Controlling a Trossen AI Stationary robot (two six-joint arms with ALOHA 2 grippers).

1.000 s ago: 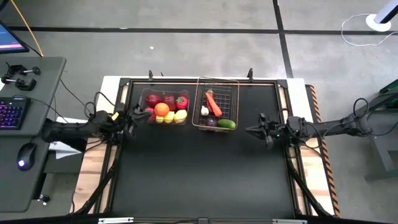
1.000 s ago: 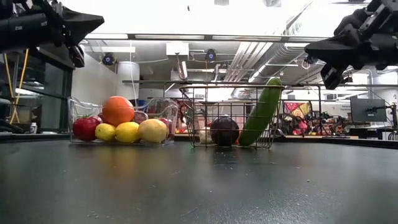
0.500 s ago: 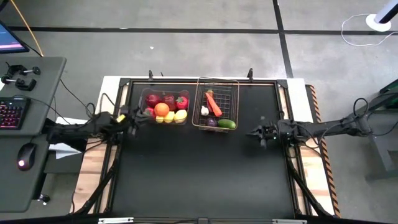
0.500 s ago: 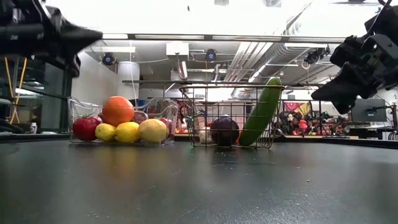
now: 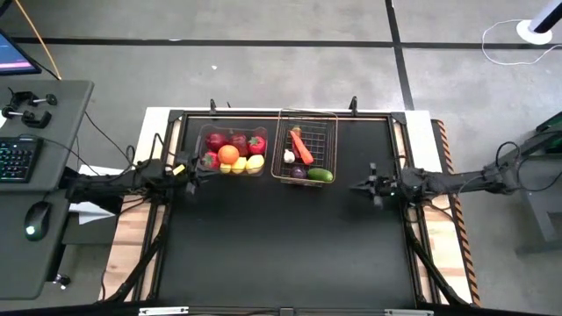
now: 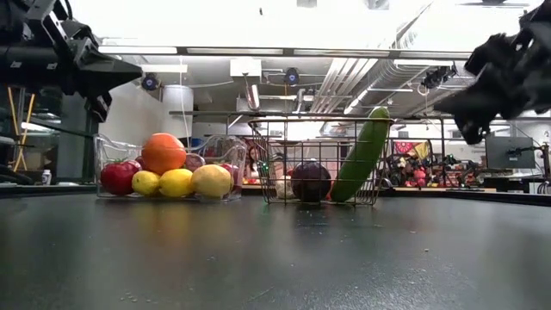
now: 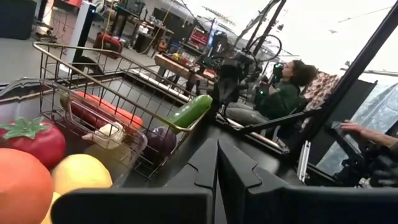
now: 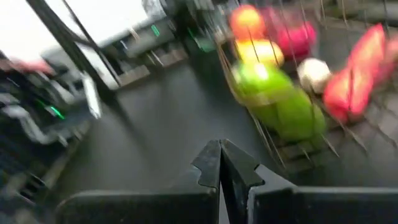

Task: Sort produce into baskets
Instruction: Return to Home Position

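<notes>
A clear plastic bin at the table's far side holds red apples, an orange, lemons and a tomato. Beside it on its right a copper wire basket holds a carrot, garlic, an eggplant and a green cucumber that leans on the basket's wall. My left gripper is shut and empty, above the table just left of the bin. My right gripper is shut and empty, above the table right of the basket.
The black table top lies bare in front of both containers. A desk with a keyboard and mouse stands off the table's left. A seated person shows beyond the table in the left wrist view.
My left gripper has come down, staying just left of the bin. My right gripper has come down and turned a little, staying right of the basket. The produce and both containers have stayed put.
</notes>
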